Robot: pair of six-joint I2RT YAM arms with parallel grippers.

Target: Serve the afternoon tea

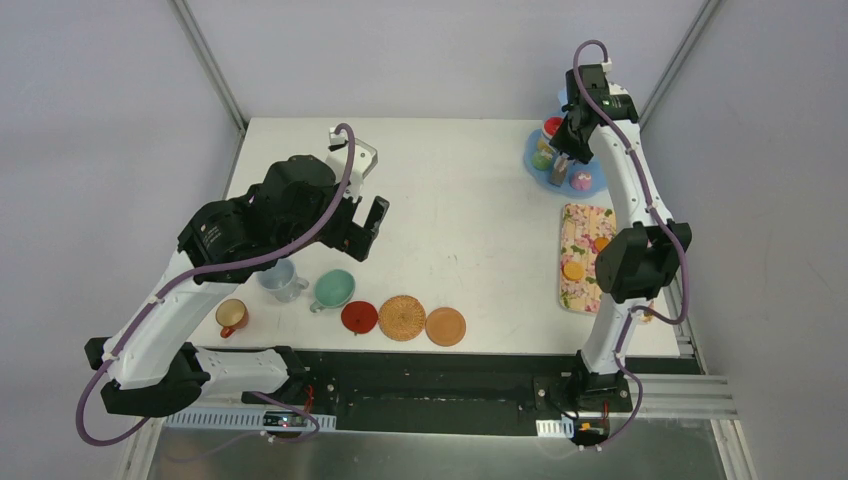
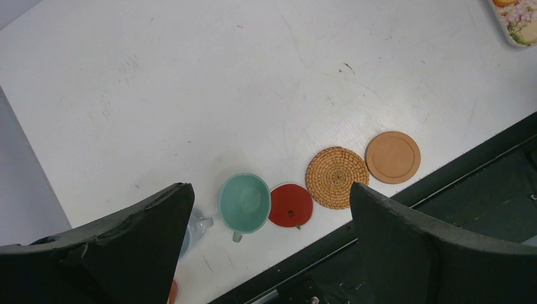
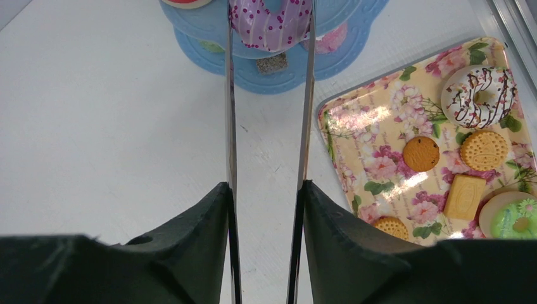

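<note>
Right hand [image 3: 264,187] gripping tongs [image 3: 230,95], purple donut [image 3: 269,28] between tips

**Left jaws wide open, right arm stretched way out**

So the left arm [image 1: 160,305] comes up off its base at the near left, bends at the elbow and leans in toward the middle of the table. The left gripper [image 1: 362,228] hangs in the air pointing down, with its fingers [image 2: 152,228] spread wide apart.

The right arm [image 1: 625,170] is reaching out to the far right corner, wrist tipped downward. The right gripper [image 1: 570,152] has its fingers [image 3: 202,221] pinched in on the tongs [image 3: 229,126], one finger against each blade.
</note>
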